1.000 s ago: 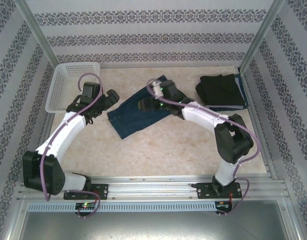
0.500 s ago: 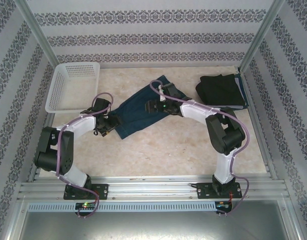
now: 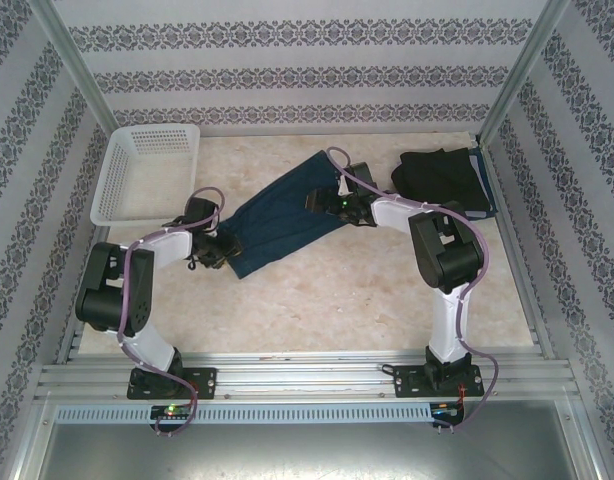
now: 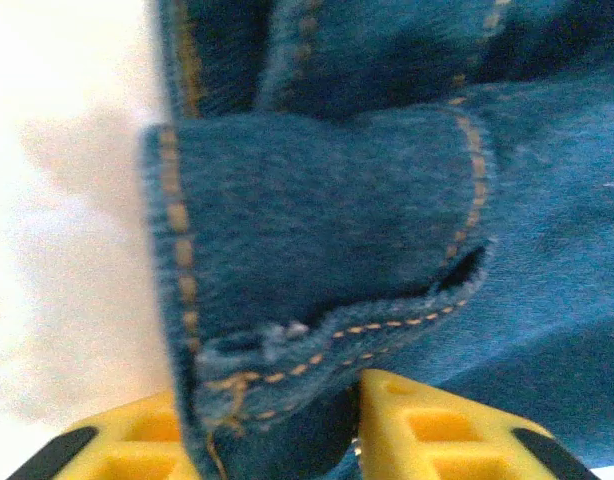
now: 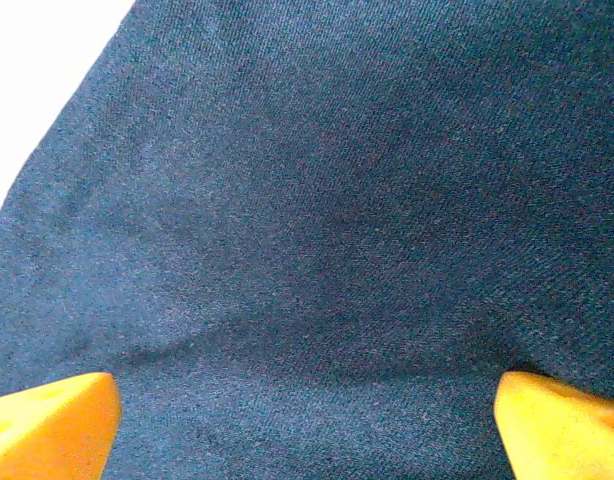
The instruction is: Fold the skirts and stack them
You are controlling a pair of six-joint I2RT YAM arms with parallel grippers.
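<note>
The left gripper (image 3: pixel 215 252) was spread wide and held up near the basket (image 3: pixel 109 180) a second ago. It has since dropped to the near-left corner of the denim skirt (image 3: pixel 282 215) and narrowed, so the stitched hem now sits pinched between its yellow fingers (image 4: pixel 437 435). The right gripper (image 3: pixel 325 200) has slid from the middle of the skirt toward its far end and hovers there with jaws wide and nothing in them, only blue cloth beneath. My read is that one corner is secured and the second is not yet taken, so the fold is only starting. The skirt lies flat on the table (image 3: pixel 317 310) as a long diagonal between the two arms, unfolded. Counted: one skirt spread out and one stack (image 3: pixel 427 185) at the far right, with a black skirt on top and a blue edge (image 3: pixel 479 185) showing beneath. How many lie under it I cannot tell. There are also one white basket and two grippers.
</note>
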